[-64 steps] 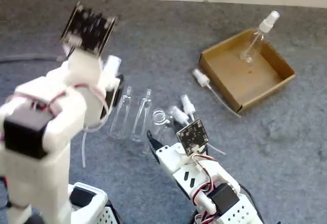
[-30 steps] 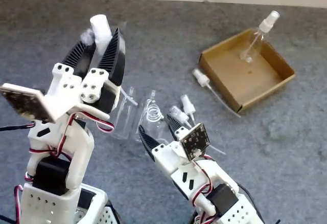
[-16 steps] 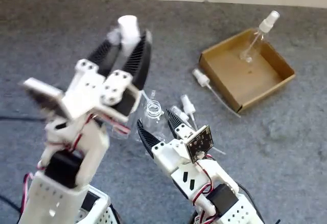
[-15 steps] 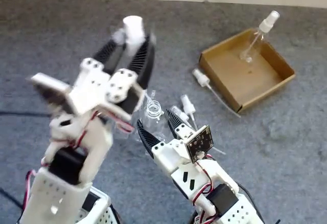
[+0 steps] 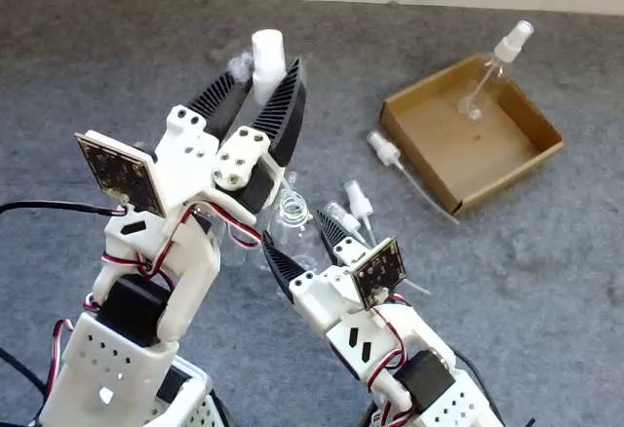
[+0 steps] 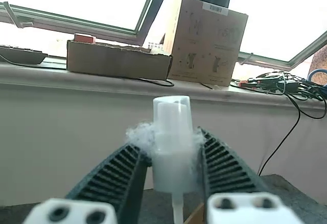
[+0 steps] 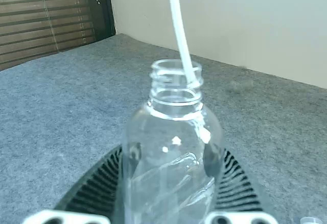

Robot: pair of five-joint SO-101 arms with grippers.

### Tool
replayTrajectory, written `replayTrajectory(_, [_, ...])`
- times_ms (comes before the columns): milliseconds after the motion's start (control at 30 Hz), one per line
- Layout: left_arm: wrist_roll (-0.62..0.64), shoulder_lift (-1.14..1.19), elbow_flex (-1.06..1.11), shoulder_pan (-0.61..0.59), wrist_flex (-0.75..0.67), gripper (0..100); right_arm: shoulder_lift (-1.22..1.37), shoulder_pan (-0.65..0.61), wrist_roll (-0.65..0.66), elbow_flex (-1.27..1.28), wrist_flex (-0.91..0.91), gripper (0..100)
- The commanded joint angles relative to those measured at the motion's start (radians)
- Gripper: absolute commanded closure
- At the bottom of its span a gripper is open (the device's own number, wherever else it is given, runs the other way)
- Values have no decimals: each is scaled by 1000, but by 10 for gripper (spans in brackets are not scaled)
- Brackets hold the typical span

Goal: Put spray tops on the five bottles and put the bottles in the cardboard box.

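Holding a spray top (image 5: 266,52) pinched in its jaws, left gripper (image 5: 263,64) hangs high at centre-left. The top's tube (image 7: 179,29) dips into the neck of a bottle (image 7: 171,168), which right gripper (image 5: 292,227) clamps just nearer. Box (image 5: 419,154) sits far right, with one capped bottle (image 5: 487,71) leaning inside and loose tops (image 5: 383,147) beside it.

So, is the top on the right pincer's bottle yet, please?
Not yet: the bottle has a bare neck, the tube entering it; the left pincer holds the top above.
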Motion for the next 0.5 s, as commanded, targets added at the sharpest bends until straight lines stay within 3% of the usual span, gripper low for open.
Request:
replayTrajectory(0, [-8,-2,35,-5,-21,962,-8,-7,-3,122,1,905])
replayTrajectory(267, [-6,-4,147,2,-20,962,-8,-5,-3,124,1,905])
replayTrajectory(367, [-6,-7,179,62,-5,962,-8,-5,-3,124,1,905])
replayTrajectory(467, [-8,-70,185,139,103,962,-8,-5,-3,124,21,905])
